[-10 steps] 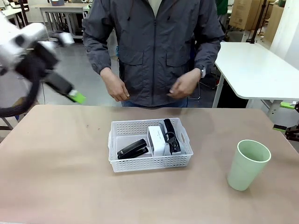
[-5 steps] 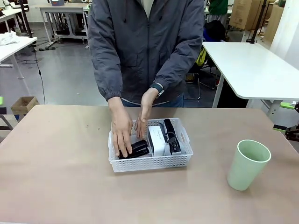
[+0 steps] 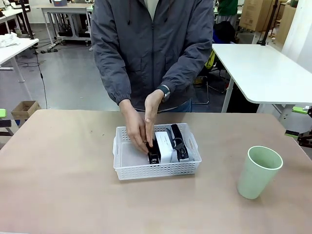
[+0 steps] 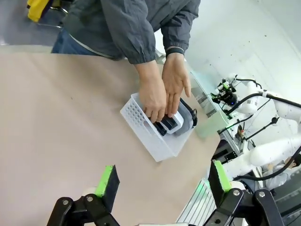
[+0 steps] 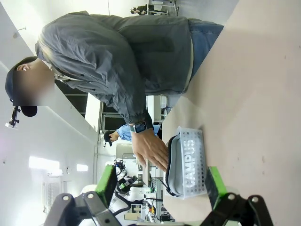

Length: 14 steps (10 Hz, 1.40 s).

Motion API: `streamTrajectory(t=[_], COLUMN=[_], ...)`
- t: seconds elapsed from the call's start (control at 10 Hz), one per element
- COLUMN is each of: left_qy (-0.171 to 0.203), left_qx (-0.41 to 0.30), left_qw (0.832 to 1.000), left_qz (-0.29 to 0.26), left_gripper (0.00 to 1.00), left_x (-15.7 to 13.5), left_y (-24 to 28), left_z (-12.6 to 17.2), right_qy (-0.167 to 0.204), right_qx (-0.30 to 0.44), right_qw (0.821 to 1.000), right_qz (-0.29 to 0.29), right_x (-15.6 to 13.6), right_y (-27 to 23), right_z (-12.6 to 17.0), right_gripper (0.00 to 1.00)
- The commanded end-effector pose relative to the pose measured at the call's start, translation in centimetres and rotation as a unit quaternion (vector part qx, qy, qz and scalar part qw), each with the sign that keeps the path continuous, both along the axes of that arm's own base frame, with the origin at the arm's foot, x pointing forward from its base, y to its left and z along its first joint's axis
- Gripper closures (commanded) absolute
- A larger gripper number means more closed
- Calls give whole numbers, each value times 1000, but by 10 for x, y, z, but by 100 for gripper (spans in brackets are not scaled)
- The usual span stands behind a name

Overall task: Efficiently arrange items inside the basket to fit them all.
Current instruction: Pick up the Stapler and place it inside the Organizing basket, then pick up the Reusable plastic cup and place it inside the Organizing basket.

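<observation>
- While a person in a grey jacket leans over it, the white rectangular plastic basket, with perforated sides and handle cutouts, sits in the middle of the brown table.
- Its contents crowd the right half. A black stapler stands on edge, touching a white rectangular box. Next to the box, a grey soft pouch with black strap and ring lies along the right wall.
- A pale green tall cup stands upright on the table outside the basket, well apart to its right.
- In the right wrist view, white lettering reads "CAMPUS" at the basket's near side. Whether it is on the pouch or the wall, I cannot tell.
- The hand with a wristwatch and the other hand reach down into the basket, their fingers closed together on the stapler.
- The left gripper and right gripper hang well away from the basket, green pads spread wide, holding and touching nothing.
</observation>
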State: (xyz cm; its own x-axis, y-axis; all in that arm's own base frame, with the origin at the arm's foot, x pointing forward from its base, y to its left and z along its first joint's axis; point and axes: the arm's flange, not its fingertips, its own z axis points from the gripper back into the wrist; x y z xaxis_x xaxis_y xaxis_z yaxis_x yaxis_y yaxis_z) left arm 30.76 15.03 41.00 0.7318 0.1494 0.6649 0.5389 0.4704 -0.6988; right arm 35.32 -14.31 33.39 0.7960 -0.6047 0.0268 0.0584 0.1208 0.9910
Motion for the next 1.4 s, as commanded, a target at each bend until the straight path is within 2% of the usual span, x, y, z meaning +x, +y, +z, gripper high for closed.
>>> streamTrajectory(t=[0.0, 1.3], left_qy=[-6, -6], left_qx=[-5, -5], left_qw=[1000, 1000], left_qz=[5, 5], left_gripper=[0, 0], left_x=[-4, -4], left_y=[1, 1], left_z=[9, 9], right_qy=[9, 9], right_qx=[4, 4], right_qw=[1000, 1000], right_qz=[5, 5], right_x=[-4, -4], right_y=[0, 0], right_z=[5, 5], right_gripper=[0, 0])
